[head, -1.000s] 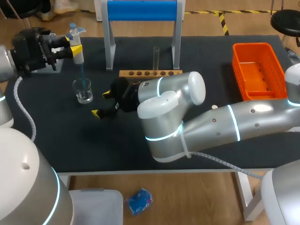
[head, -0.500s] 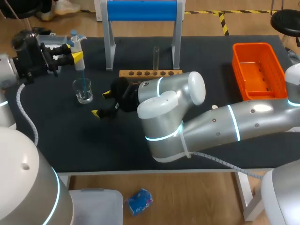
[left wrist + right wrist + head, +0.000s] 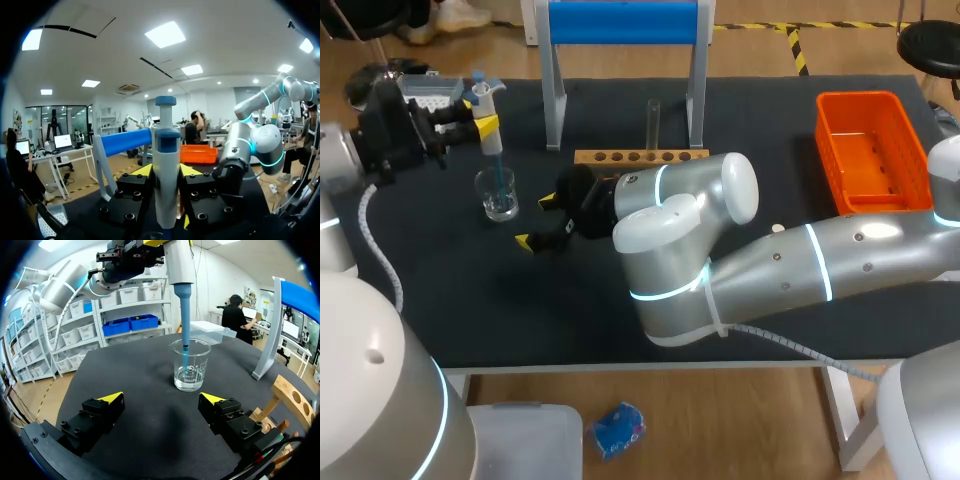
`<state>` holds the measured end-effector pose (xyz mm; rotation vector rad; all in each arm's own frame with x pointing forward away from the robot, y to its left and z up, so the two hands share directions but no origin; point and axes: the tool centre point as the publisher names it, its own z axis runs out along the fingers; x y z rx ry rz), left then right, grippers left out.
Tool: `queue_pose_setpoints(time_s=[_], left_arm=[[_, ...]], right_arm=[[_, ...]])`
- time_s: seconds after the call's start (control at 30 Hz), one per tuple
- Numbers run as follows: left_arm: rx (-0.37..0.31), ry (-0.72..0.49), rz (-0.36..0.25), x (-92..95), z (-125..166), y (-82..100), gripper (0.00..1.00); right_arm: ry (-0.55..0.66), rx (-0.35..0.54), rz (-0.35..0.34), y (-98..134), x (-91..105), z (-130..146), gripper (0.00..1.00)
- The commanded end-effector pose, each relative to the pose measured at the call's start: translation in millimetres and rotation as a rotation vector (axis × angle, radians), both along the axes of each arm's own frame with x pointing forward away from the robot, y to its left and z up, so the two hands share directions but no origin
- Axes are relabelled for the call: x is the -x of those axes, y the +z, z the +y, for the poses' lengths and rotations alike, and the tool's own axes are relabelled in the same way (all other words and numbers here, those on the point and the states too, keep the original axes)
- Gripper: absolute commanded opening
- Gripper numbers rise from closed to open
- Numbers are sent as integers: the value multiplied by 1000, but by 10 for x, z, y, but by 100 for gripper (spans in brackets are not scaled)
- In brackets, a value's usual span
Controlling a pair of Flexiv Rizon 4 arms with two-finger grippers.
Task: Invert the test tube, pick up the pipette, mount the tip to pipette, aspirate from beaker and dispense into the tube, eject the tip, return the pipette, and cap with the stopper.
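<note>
My left gripper (image 3: 470,115) is shut on the white pipette (image 3: 488,120) and holds it upright above the glass beaker (image 3: 500,195). The pipette's blue tip (image 3: 185,315) reaches down inside the beaker (image 3: 190,371), which holds a little clear liquid. In the left wrist view the pipette (image 3: 166,175) stands between my left gripper's (image 3: 166,172) yellow-tipped fingers. My right gripper (image 3: 540,222) rests open low over the table just right of the beaker, nothing between its fingers (image 3: 111,399). The test tube (image 3: 653,125) stands upright in the wooden rack (image 3: 640,157).
A blue-topped stand (image 3: 625,60) rises behind the rack. An orange basket (image 3: 870,150) sits at the far right. A tip box (image 3: 425,88) lies behind my left gripper. My right arm (image 3: 770,250) stretches across the table's middle.
My left gripper has shifted slightly with the pipette, bringing it a little lower, its tip staying in the beaker. The right arm has not moved.
</note>
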<state>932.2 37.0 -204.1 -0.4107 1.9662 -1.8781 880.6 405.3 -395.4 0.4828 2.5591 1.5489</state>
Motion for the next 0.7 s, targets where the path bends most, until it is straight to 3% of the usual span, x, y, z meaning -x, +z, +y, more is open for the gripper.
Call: queue_pose_setpoints(time_s=[0.03, 0.7], left_arm=[[1, 7, 1, 0, -13, -25, 0], [5, 21, 6, 1, -5, -77, 0]], right_arm=[[-3, -2, -2, -17, 4, 19, 100], [-3, -2, -2, -17, 4, 19, 100]])
